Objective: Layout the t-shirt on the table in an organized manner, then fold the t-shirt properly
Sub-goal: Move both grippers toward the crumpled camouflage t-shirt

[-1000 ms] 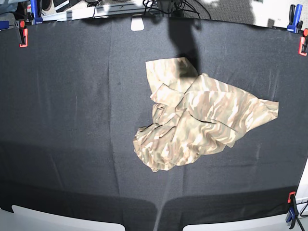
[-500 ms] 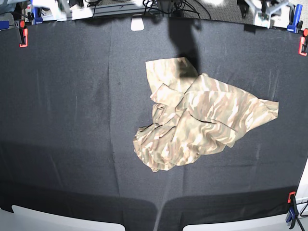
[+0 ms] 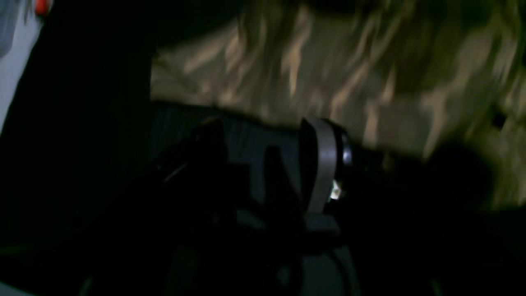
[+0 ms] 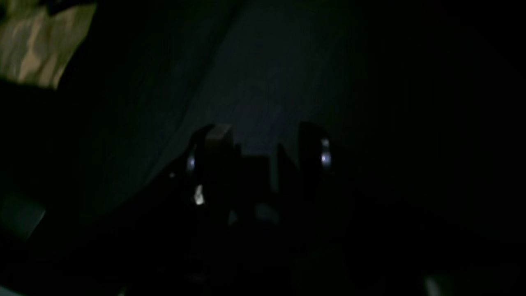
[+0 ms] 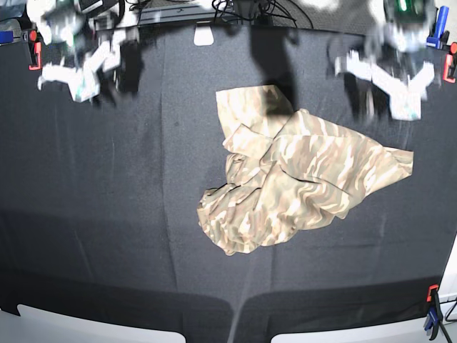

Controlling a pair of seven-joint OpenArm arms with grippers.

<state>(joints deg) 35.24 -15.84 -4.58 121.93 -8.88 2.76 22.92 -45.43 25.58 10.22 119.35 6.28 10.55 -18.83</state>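
Note:
The camouflage t-shirt (image 5: pixel 300 175) lies crumpled right of centre on the black table (image 5: pixel 107 214). In the base view my left arm (image 5: pixel 396 78) hangs blurred over the table's far right, just above the shirt's upper right edge. My right arm (image 5: pixel 75 71) is blurred over the far left corner, well away from the shirt. In the left wrist view the left gripper (image 3: pixel 267 144) stands open and empty, with the t-shirt (image 3: pixel 328 70) right beyond its fingertips. The right gripper (image 4: pixel 265 144) is open over bare black cloth, and only a corner of the t-shirt (image 4: pixel 37 45) shows at the upper left.
Red clamps (image 5: pixel 33 53) (image 5: pixel 450 64) grip the cloth at both far corners, and another clamp (image 5: pixel 432 300) sits at the near right. A small white tag (image 5: pixel 204 36) lies at the far edge, where cables and clutter sit behind the table.
Both arms have come down into the base view from the far edge, the left at upper right, the right at upper left. The t-shirt has not moved.

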